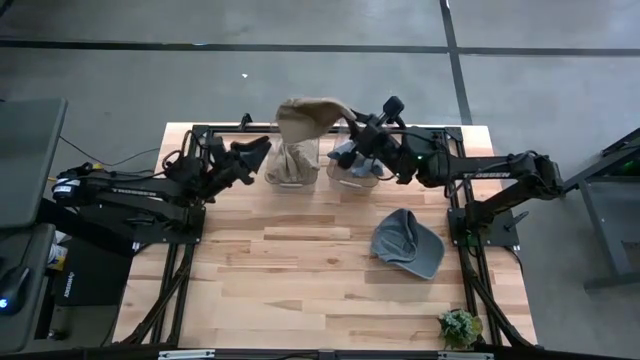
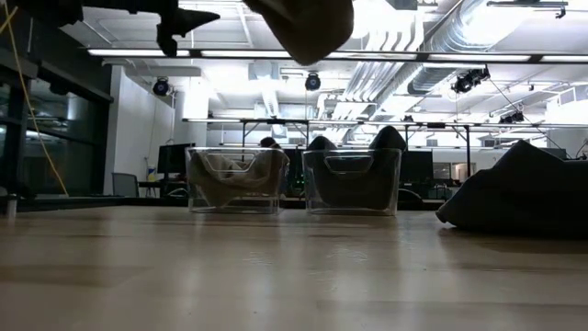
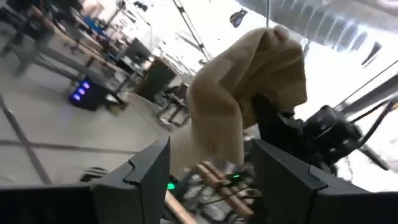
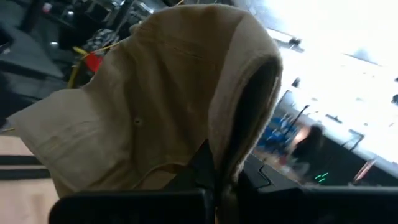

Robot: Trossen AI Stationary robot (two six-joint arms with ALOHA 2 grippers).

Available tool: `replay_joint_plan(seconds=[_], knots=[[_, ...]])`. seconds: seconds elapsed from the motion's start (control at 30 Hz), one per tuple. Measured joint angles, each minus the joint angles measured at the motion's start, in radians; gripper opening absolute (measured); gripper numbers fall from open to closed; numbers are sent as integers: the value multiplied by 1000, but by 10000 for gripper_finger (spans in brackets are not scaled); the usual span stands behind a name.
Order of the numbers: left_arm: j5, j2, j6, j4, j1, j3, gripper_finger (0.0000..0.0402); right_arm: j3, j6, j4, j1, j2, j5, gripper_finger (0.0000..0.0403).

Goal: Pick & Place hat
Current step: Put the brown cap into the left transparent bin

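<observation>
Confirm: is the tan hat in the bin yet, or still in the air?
In the air. The right gripper is shut on the tan hat, holding it above the left bin; it hangs folded, not spread.

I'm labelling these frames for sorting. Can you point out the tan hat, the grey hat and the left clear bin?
tan hat (image 1: 305,118), high view, on its crown, held up by the right gripper.
grey hat (image 1: 408,243), high view, mid crown, lying on the table.
left clear bin (image 2: 234,181), low view, front wall.

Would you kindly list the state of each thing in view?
Tan hat: held aloft by right gripper, shut on it.
Left gripper: open, empty.
Grey hat: lying on table.
Left bin: holds tan hats.
Right bin: holds dark hats.
</observation>
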State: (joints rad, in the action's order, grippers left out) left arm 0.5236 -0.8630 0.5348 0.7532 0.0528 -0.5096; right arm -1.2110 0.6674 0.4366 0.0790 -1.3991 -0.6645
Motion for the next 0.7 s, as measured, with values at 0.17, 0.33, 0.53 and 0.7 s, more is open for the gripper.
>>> replay_joint_plan(seconds=[0.17,0.33,0.53,0.7], knots=[[3,2,-102,1,0,0,207,0,-123,-88,2,0,28,10],[-20,2,-141,2,0,0,207,0,-219,-104,2,0,46,10],[-38,2,-165,2,0,0,207,0,-313,-155,6,0,76,10],[-64,2,-165,6,0,0,207,0,-387,-191,6,-4,108,10]])
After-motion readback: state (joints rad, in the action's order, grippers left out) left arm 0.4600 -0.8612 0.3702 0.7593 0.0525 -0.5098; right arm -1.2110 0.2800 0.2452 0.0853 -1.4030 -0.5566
